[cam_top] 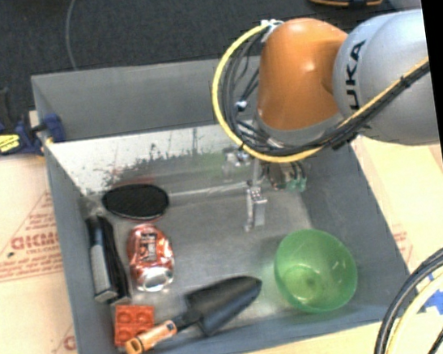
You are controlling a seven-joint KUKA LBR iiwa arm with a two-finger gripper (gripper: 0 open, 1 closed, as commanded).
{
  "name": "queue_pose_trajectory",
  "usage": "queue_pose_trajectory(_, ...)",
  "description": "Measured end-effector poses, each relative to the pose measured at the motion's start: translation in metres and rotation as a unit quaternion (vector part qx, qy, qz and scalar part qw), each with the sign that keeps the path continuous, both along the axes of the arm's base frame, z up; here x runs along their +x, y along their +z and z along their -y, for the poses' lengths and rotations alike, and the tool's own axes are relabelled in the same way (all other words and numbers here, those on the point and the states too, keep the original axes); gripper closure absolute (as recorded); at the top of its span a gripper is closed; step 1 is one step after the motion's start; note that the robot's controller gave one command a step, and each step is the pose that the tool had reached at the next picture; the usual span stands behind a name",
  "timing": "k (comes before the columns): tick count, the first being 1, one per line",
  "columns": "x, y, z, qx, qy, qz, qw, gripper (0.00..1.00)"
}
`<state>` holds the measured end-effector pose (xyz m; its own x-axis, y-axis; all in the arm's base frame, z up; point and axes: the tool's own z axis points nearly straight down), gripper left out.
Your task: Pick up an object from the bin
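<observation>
My gripper point(254, 207) hangs under the orange cover, over bare bin floor in the middle right part of the bin, with nothing seen in it. A translucent green plastic cup point(315, 270) stands just below and to the right of it, near the front wall. A black scoop with an orange handle point(216, 304) lies along the front, left of the cup. A crushed red and silver can point(149, 258) lies to the gripper's left.
A black oval pad point(135, 200) lies near the back left. Against the left wall rests a long black and grey tool point(102, 258). An orange toy brick point(132, 320) sits in the front left corner. The arm and its cables cover the bin's back right.
</observation>
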<state>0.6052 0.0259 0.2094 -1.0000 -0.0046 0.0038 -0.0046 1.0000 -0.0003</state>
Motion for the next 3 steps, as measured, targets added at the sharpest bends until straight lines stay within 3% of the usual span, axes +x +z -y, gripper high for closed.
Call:
queue_pose_trajectory(1, 0.002, 0.005, 0.0, 0.0, 0.0, 0.0041, 1.0, 0.0)
queue_pose_trajectory(2, -0.057, -0.049, -0.066, 0.001, 0.168, 0.0036, 0.9858, 0.0)
queue_pose_trajectory(3, -0.057, -0.066, -0.035, 0.0, 0.153, 0.0059, 0.9883, 0.0)
